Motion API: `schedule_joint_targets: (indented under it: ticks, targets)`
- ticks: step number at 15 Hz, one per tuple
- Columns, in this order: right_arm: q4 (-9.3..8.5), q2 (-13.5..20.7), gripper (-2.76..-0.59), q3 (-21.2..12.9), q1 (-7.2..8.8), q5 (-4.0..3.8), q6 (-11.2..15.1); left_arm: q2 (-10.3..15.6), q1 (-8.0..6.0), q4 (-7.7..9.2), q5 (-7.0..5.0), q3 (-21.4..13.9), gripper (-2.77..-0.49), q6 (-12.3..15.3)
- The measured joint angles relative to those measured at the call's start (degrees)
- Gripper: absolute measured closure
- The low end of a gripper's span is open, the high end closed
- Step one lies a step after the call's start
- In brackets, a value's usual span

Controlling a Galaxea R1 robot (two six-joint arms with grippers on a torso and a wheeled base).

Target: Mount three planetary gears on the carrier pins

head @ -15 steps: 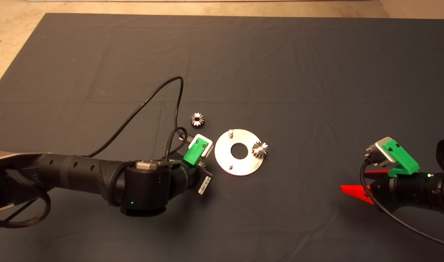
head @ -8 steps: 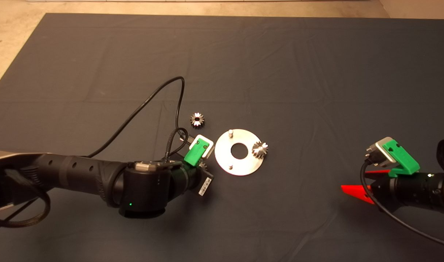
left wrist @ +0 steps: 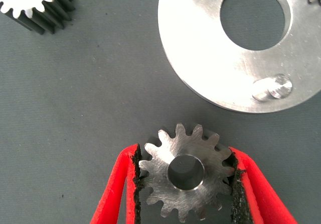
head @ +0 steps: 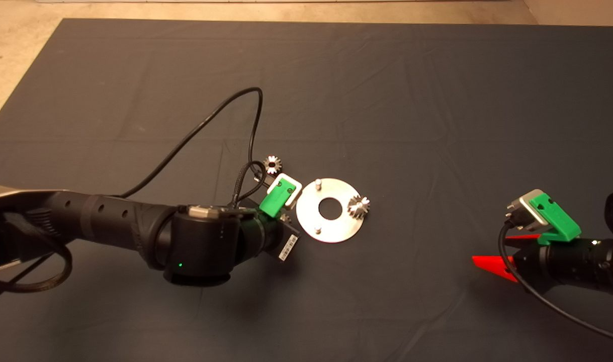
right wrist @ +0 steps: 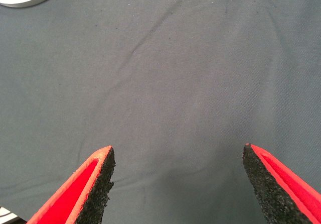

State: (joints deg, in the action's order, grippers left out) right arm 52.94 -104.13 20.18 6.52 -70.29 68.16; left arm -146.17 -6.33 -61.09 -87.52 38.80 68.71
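Steel gear (left wrist: pixel 186 179) sits clamped between the black pads of the left gripper (left wrist: pixel 186 176), flat face up, bore visible, just beside the lower edge of the carrier plate (left wrist: pixel 210 58). In the head view the left gripper (head: pixel 285 221) lies left of centre, at the plate's left rim (head: pixel 306 221). A second gear (head: pixel 272 164) lies on the dark mat (head: pixel 437 100) to the upper left of the plate, apart from it. A third gear (head: pixel 358 206) sits on the plate's right side. Two carrier pins stand bare: one at the plate's top (head: pixel 318 184), one at its bottom (head: pixel 317 231). The right gripper (head: pixel 492 251) rests at the right edge of the frame, well apart from the plate, red fingers (right wrist: pixel 85 189) spread wide over bare mat.
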Motion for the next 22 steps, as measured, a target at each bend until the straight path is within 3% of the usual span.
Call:
schedule_joint_targets:
  ticks: [4,15,22]
  targets:
    - [-0.02,0.0,-1.89,0.0,0.00,-0.05,-0.2,-1.2,-1.24,2.54,-0.14,0.0,-0.82,0.0]
    - [-0.02,0.0,-1.89,0.0,0.15,-0.03,-0.2,-8.0,-1.66,3.13,-0.35,0.9,-0.81,0.0]
    - [-0.02,0.0,-1.89,0.0,0.15,-0.05,-0.2,-9.7,-1.66,3.15,-0.40,3.7,-0.81,-0.1]
